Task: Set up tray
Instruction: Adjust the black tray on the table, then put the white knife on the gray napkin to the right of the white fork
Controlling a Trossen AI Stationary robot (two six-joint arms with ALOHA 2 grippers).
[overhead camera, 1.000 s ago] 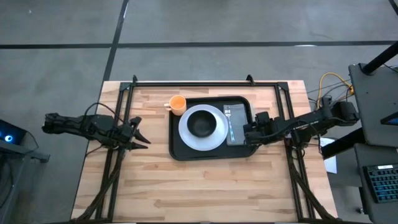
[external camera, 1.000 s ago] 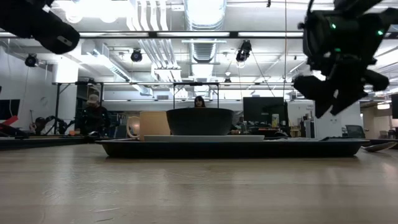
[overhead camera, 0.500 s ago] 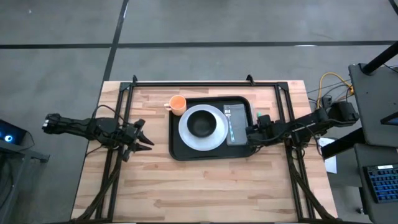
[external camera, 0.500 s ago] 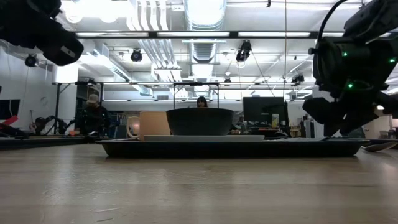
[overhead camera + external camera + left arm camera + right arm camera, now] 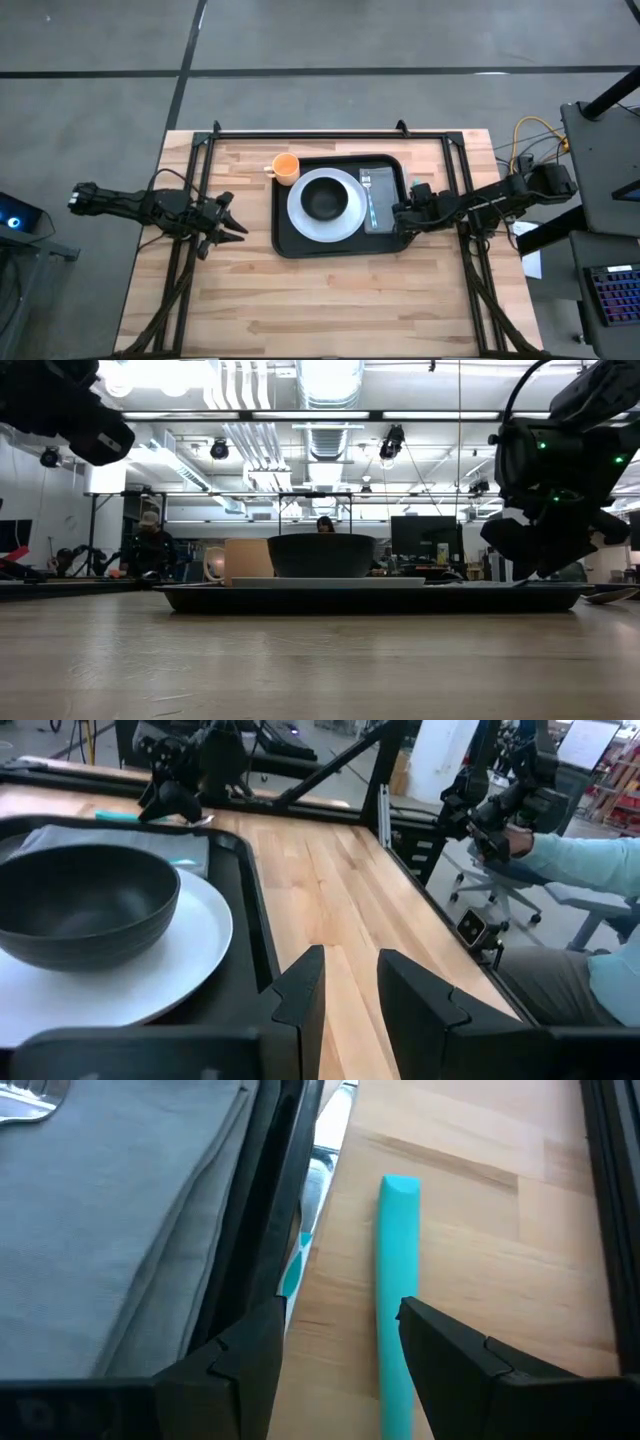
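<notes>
The black tray (image 5: 290,240) lies mid-table and bears a white plate (image 5: 300,215) with a black bowl (image 5: 325,201), and a grey napkin (image 5: 385,190) with a fork (image 5: 368,195). An orange cup (image 5: 286,167) stands in the tray's far left corner. A teal utensil handle (image 5: 397,1270) lies flat on the wood beside the tray's right rim (image 5: 270,1200). My right gripper (image 5: 400,213) is open low over it, one finger on each side; whether they touch it, I cannot tell. My left gripper (image 5: 232,222) is open and empty, left of the tray.
Black frame rails (image 5: 190,250) run along the table's left, right and far sides. Bare wood lies in front of the tray (image 5: 330,300). A person in a teal sleeve (image 5: 570,850) sits beyond the table's edge in the left wrist view.
My right gripper has come down from above the tray's right rim to just over the table beside it. My left gripper has moved a little toward the tray and slightly down. The tray and what stands on it have kept still.
</notes>
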